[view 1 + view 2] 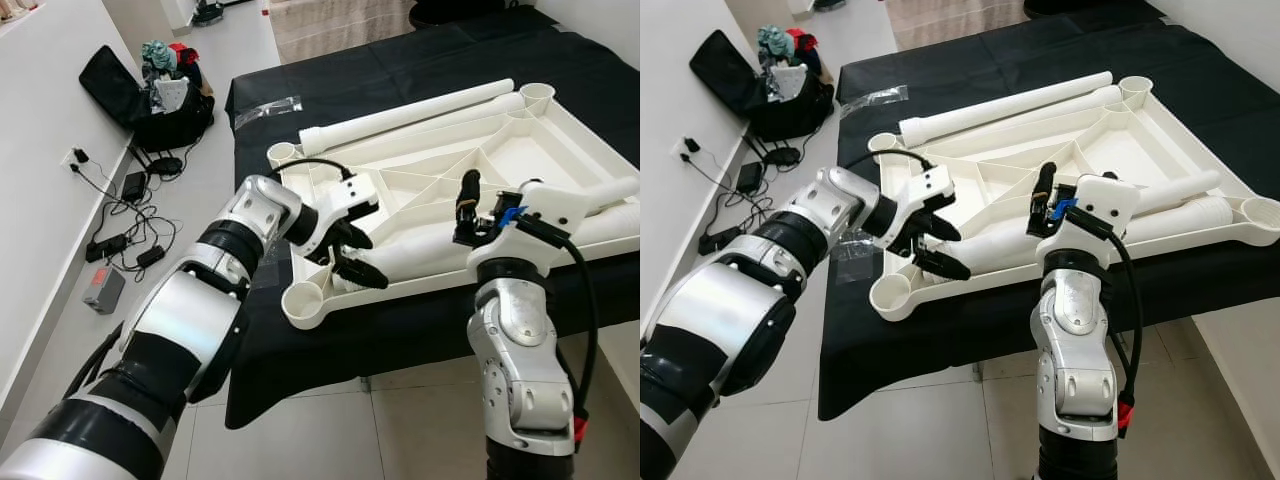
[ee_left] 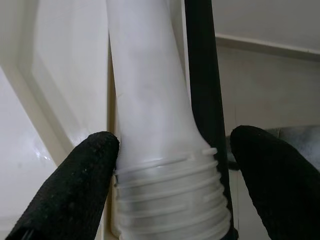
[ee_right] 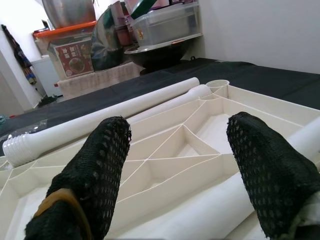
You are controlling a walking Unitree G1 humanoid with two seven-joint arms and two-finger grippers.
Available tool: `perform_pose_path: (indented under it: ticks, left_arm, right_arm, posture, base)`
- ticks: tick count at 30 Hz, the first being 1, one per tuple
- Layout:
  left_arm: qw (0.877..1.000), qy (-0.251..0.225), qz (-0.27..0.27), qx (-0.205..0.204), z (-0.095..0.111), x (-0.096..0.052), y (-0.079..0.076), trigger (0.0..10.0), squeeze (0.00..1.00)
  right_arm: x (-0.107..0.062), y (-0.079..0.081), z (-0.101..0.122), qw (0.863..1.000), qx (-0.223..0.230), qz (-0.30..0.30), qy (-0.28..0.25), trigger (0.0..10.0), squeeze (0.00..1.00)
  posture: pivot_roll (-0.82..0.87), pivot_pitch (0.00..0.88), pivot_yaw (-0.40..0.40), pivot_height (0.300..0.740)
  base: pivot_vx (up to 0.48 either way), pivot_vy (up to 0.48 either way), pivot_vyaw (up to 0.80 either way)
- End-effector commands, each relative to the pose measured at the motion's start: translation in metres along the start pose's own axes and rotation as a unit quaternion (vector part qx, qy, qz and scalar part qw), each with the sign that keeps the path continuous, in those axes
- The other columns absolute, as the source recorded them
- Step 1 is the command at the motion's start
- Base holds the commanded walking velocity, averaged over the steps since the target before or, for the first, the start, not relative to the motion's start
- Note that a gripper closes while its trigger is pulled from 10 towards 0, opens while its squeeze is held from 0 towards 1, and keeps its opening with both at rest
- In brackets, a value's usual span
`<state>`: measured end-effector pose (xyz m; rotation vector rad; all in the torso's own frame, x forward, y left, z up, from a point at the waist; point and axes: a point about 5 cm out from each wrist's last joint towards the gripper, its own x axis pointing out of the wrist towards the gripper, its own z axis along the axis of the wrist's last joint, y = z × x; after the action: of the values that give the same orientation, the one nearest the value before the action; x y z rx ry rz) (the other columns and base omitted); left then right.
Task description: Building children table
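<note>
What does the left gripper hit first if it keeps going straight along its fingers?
Most likely the white table leg: the left gripper is open with its fingers either side of the leg's threaded end, lying on the upturned tabletop. Depth is unclear, so contact may be immediate.

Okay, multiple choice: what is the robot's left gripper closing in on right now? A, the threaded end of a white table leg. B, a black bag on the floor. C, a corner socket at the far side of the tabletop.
A: the left gripper's fingers straddle the white table leg's threaded end, open on either side.
</note>
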<state>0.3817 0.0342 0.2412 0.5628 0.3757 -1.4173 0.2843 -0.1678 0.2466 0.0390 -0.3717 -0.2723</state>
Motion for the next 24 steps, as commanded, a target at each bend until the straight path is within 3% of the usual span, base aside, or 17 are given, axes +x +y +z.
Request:
perform_pose_path:
  ticks: [1,11,12,14,15,24]
  left_arm:
    - [0.999,0.030,-0.012,-0.012,-0.013,-0.001,-0.002,10.0,0.00]
    - [0.998,0.056,-0.001,-0.002,-0.020,-0.002,-0.001,10.0,0.00]
    - [0.998,0.057,0.000,-0.002,-0.021,-0.001,-0.001,2.5,0.00]
    - [0.998,0.057,0.000,-0.001,-0.022,-0.001,-0.001,2.5,0.00]
    - [0.998,0.056,-0.001,-0.004,-0.023,-0.001,-0.001,0.0,0.00]
    - [0.998,0.064,0.013,0.002,-0.027,-0.001,0.000,0.0,0.00]
  right_arm:
    - [-0.003,0.003,0.000,1.000,0.008,0.005,0.000,10.0,0.00]
    - [-0.002,0.004,-0.001,1.000,0.013,0.006,0.003,10.0,0.00]
    - [-0.003,0.003,-0.001,1.000,0.013,0.007,0.003,10.0,0.00]
    - [-0.003,0.003,-0.001,1.000,0.013,0.007,0.002,10.0,0.00]
    - [-0.003,0.003,0.000,1.000,0.013,0.007,0.002,10.0,0.00]
    - [-0.002,0.002,-0.001,1.000,0.012,0.005,0.004,10.0,0.00]
  posture:
    - [0.09,0.180,0.162,0.740]
    - [0.09,0.179,0.166,0.740]
    - [0.08,0.178,0.163,0.740]
    - [0.08,0.178,0.163,0.740]
    - [0.08,0.181,0.163,0.740]
    - [0.08,0.180,0.164,0.740]
  base:
    - [0.000,0.000,0.00]
    - [0.000,0.000,0.00]
    - [0.000,0.000,0.00]
    - [0.000,0.000,0.00]
    - [0.000,0.000,0.00]
    - [0.000,0.000,0.00]
